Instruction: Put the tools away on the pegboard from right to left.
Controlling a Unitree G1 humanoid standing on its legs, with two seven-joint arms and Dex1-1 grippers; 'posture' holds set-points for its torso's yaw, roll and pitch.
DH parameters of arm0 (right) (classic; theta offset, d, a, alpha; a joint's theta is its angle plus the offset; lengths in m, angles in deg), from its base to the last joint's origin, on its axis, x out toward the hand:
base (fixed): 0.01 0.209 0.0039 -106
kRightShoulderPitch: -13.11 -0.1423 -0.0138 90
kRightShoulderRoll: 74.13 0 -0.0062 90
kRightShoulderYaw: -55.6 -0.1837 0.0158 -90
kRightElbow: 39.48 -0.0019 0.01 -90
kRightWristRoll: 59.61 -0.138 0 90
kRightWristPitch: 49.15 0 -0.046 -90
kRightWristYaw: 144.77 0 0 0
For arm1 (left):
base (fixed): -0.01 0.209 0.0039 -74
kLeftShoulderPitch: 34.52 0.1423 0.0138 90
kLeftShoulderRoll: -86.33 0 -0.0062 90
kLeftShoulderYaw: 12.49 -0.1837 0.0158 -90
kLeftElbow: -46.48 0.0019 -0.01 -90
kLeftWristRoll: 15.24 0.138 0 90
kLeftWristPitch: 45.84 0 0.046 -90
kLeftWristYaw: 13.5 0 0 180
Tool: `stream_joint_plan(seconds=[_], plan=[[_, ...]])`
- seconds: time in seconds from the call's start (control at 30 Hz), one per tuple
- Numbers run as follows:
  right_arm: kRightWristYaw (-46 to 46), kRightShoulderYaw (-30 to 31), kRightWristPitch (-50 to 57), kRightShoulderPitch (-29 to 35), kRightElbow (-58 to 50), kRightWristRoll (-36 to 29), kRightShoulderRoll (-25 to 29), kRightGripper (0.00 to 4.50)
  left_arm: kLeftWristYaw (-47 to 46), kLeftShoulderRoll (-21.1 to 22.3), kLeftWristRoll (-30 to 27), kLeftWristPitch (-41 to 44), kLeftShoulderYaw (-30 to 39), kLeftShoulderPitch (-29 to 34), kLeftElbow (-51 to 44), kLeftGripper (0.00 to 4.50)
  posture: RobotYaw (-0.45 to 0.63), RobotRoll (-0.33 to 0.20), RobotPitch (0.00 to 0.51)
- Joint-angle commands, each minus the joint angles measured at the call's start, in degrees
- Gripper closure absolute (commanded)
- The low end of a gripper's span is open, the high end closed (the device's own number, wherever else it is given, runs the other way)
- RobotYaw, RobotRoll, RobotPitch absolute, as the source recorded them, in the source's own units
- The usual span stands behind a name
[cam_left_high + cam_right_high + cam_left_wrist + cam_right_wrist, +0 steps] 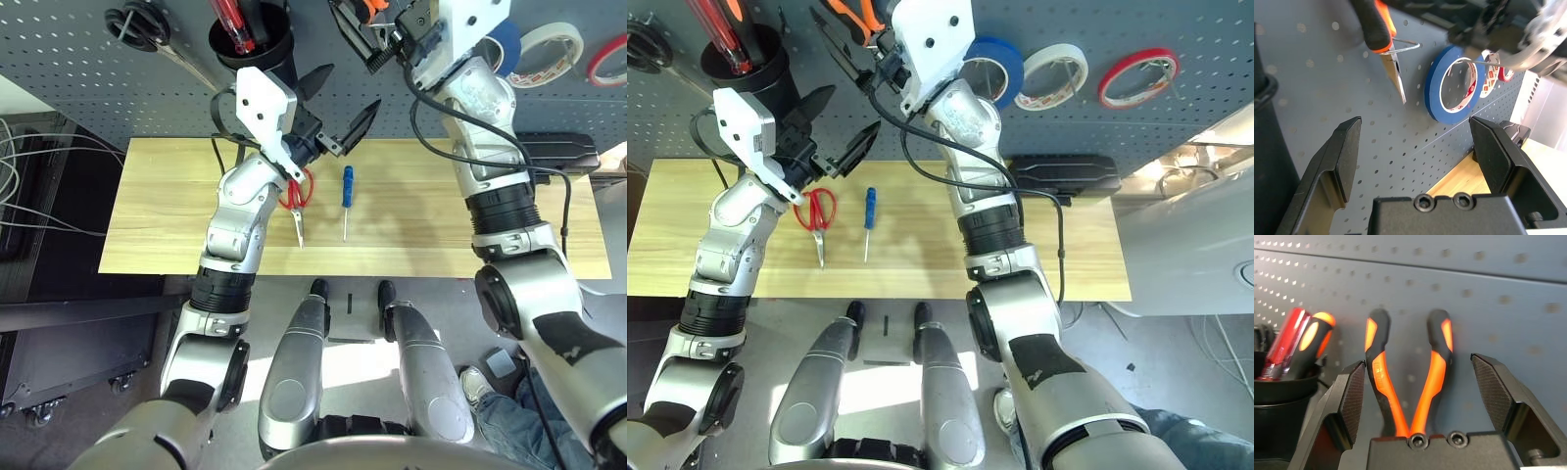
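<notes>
Pliers (1408, 382) hang on our pegboard (1488, 293); both our grippers' fingers are wide, holding nothing; next, the thin, light screwdriver (346, 186), gripped by its blue handle

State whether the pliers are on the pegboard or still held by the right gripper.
On the pegboard: the pliers hang from a hook, and the right gripper stands open around them, fingers clear of both handles.

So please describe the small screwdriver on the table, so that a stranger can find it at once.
On the wooden table below the pegboard, two tools lie side by side near the middle. The small screwdriver lies right of the red-handled scissors: one straight thin shaft with a blue handle, no loops.
</notes>
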Motion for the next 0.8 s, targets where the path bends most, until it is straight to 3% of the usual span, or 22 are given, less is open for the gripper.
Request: stream_joint_plan(seconds=[0.03,0.27,0.4,0.6,0.73,0.8], plan=[[0.2,-2.0,6.1,3.3,-12.6,-4.8,1.3,0.04,0.7,0.4,0.5,-0.8,-0.5,1.1,0.5,0.00,0.14,0.000,0.478],[8.0,-0.5,17.1,12.1,-28.0,-13.2,7.4,0.04,1.8,0.7,2.0,-3.0,-1.2,1.1,4.6,0.00,0.10,0.000,0.466],[10.3,0.8,19.0,18.4,-32.8,-13.1,10.5,0.04,2.6,0.6,3.1,-4.2,-2.2,1.1,7.1,0.00,0.09,0.000,0.460],[12.5,0.6,21.9,30.2,-36.3,-13.4,14.4,0.04,4.1,1.2,4.6,-2.3,-4.3,1.8,8.7,0.00,0.08,0.000,0.456],[13.3,-0.8,21.9,41.5,-33.3,-12.8,16.9,0.04,5.7,2.2,6.9,0.6,-7.5,2.8,11.6,0.00,0.08,0.000,0.455],[13.5,-0.8,21.6,44.1,-31.7,-12.2,17.6,0.04,5.6,2.0,7.7,1.1,-8.2,2.9,12.7,0.00,0.08,0.000,0.455]])
